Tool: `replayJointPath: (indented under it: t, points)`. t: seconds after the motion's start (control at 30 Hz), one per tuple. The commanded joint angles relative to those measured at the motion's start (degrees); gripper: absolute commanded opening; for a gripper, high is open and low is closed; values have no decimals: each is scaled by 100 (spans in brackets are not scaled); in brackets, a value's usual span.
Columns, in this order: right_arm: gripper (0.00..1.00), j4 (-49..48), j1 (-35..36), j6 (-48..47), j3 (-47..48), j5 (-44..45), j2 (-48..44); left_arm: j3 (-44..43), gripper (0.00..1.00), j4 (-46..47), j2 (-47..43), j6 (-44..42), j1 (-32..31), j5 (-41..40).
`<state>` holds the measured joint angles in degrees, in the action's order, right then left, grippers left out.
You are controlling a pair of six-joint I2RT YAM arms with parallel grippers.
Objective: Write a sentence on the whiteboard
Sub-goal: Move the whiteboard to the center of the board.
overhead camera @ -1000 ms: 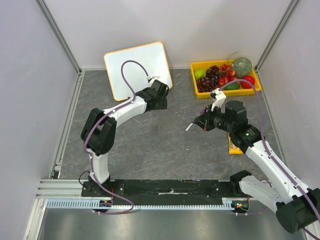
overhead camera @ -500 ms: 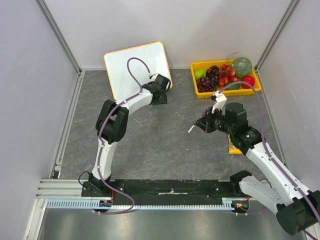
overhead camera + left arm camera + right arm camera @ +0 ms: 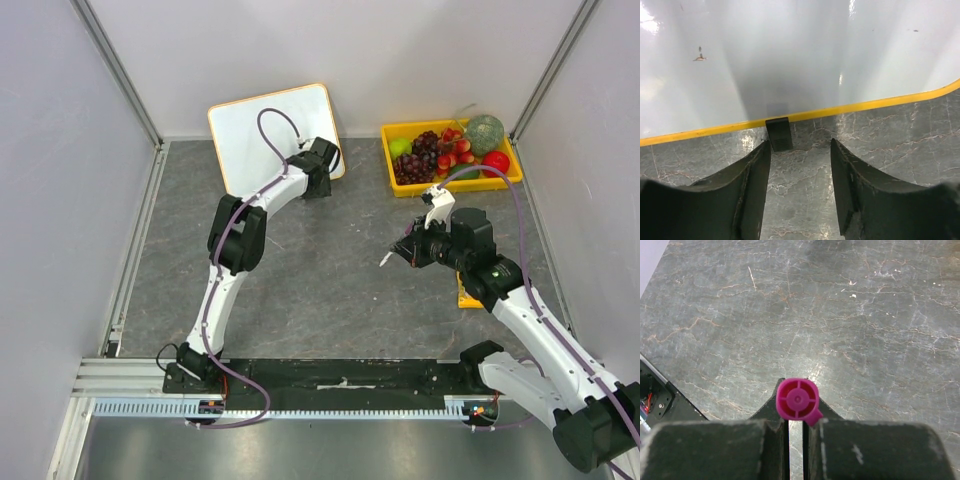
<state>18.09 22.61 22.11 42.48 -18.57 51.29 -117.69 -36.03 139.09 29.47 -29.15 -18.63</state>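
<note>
The whiteboard (image 3: 250, 125) is propped at the table's far edge, toward the left corner. The left gripper (image 3: 800, 144) is held low before its orange lower rim, jaws apart and empty, beside a black foot (image 3: 778, 134). The right gripper (image 3: 404, 250) is clamped on a magenta marker (image 3: 797, 399) over mid-table. If the rim is nudged rather than pinched, the board may be slid or tipped; left unsteadied, it could be pushed back under pen pressure.
</note>
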Motion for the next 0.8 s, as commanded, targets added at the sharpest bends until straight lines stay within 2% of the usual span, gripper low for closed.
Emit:
replayJointPath:
  t: [0.0, 0.07, 0.1, 0.17, 0.33, 0.53, 0.77]
  points:
    - [0, -86, -29, -154, -38, 125, -75, -351, 55, -220, 206, -135, 102, 105]
    - [0, -86, -37, -172, -38, 151, -66, -456, 52, -316, 277, -100, 155, 175]
    - [0, -86, -46, -172, -47, 160, -75, -483, 44, -360, 303, -91, 190, 237]
    - [0, -77, -37, -181, -47, 161, -57, -527, 35, -448, 321, -38, 242, 342]
    - [0, -68, -37, -189, -73, 160, -66, -483, 3, -492, 259, -73, 322, 501]
    - [0, -51, -37, -146, -82, 99, -119, 315, 2, -300, -293, -161, 226, 615]
    - [0, -16, -37, -40, -126, 11, -277, 2458, 2, 386, -1479, 40, 58, 624]
